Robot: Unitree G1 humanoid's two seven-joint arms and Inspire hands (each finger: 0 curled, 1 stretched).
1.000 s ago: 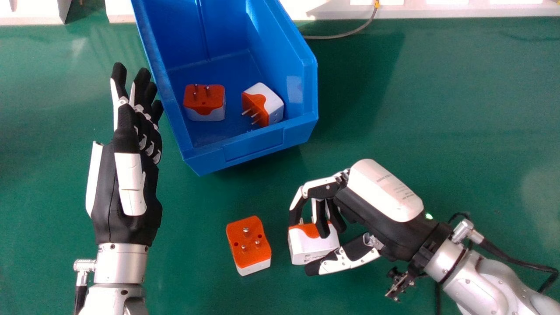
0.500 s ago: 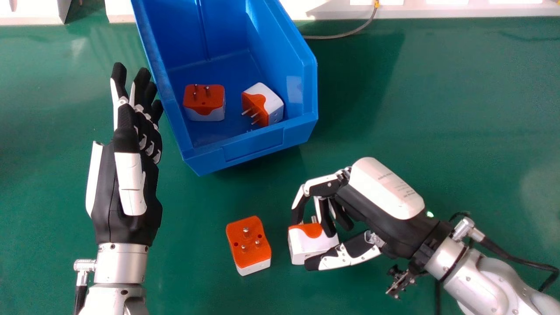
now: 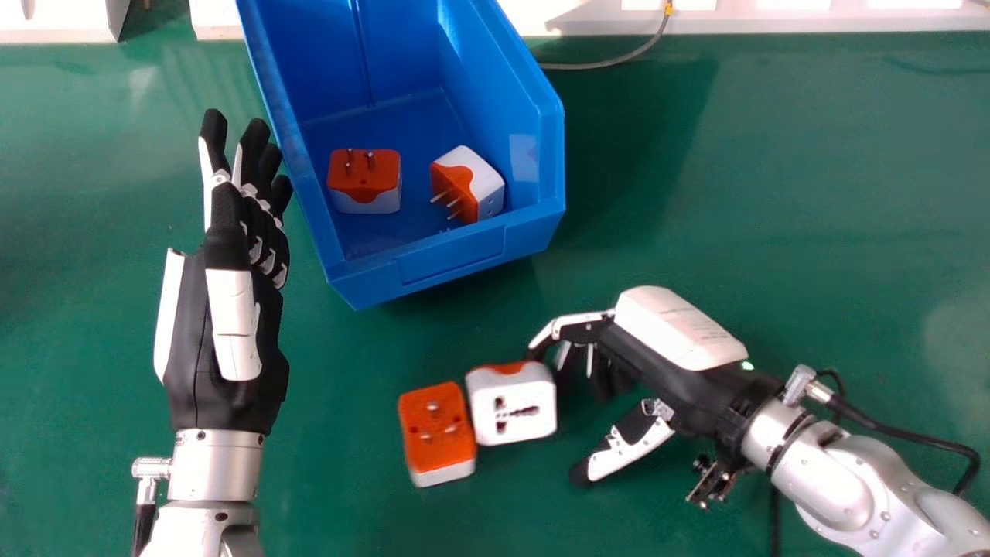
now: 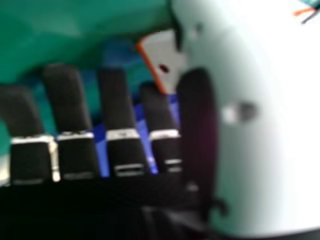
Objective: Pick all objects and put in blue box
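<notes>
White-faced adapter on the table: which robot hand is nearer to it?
Right. The right robot hand is just to the right of the white-faced adapter. The left robot hand is farther off to its left, near the blue box.

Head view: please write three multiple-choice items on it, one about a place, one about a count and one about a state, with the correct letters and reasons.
1. Where is the white plug adapter with its socket face showing?
A) in the box
B) right of the orange-faced adapter
C) beyond the box

2. How many adapters lie inside the blue plastic box?
A) one
B) two
C) four

3. How are the left robot hand's fingers?
A) straight
B) in a fist
C) round an adapter

1: B, both are on the green surface, side by side.
2: B, one lies left, the other right.
3: A, they extend beside the box, holding nothing.
</notes>
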